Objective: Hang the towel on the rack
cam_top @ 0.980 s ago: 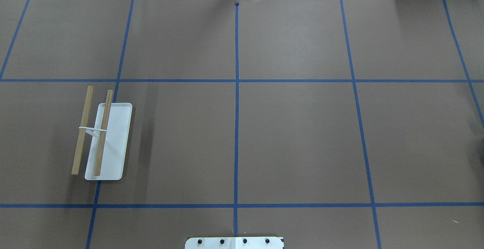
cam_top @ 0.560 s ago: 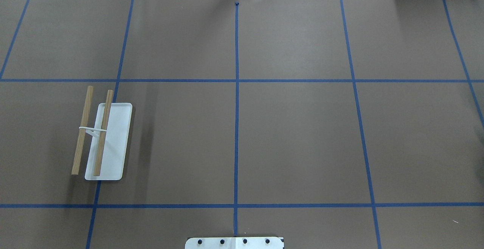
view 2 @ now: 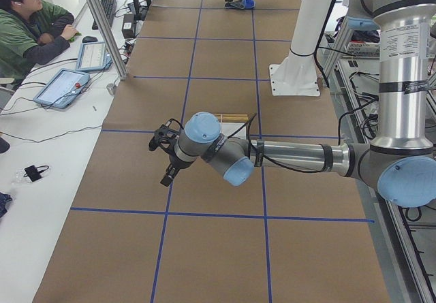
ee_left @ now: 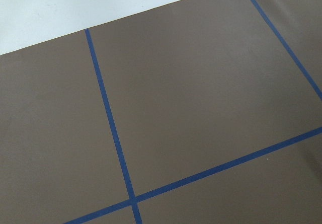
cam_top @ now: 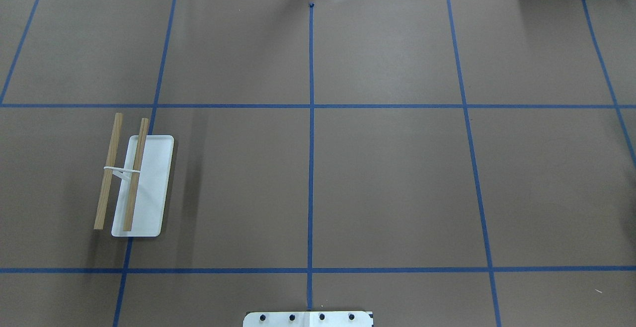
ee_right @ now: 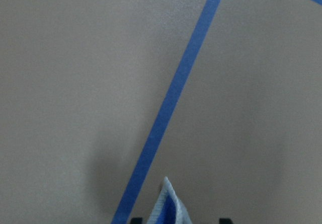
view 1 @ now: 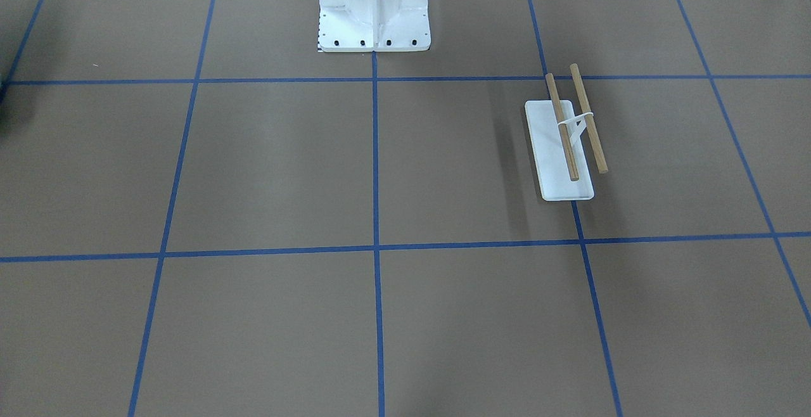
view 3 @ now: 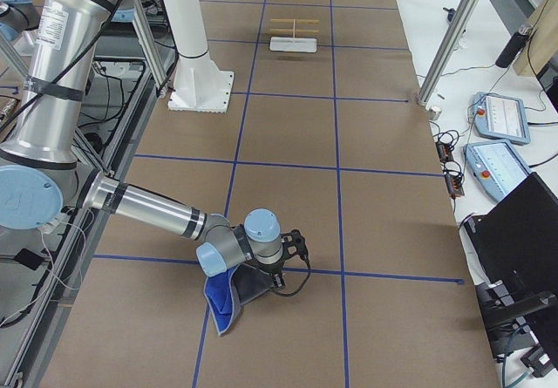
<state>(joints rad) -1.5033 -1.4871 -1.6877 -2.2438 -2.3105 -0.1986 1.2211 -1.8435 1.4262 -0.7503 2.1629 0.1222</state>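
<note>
The rack (cam_top: pixel 145 188) has a white base and two wooden dowels. It stands on the table's left half and is bare; it also shows in the front view (view 1: pixel 561 163) and far off in the exterior right view (view 3: pixel 295 36). The towel (view 3: pixel 228 305) looks blue and dark with a lighter edge and lies bunched under my right gripper (view 3: pixel 283 262) at the table's far right end. In the right wrist view a towel corner (ee_right: pixel 170 209) sticks up between the jaws. My left gripper (view 2: pixel 163 160) hovers over the table just beyond the rack; it is open.
The brown table cover is marked with blue tape lines (cam_top: pixel 311 118). The white bolted pedestal (view 1: pixel 374 5) stands at the robot's side. An operator (view 2: pixel 30 24) sits at a side desk with tablets (view 2: pixel 65 85). Neither arm shows in the overhead or front views.
</note>
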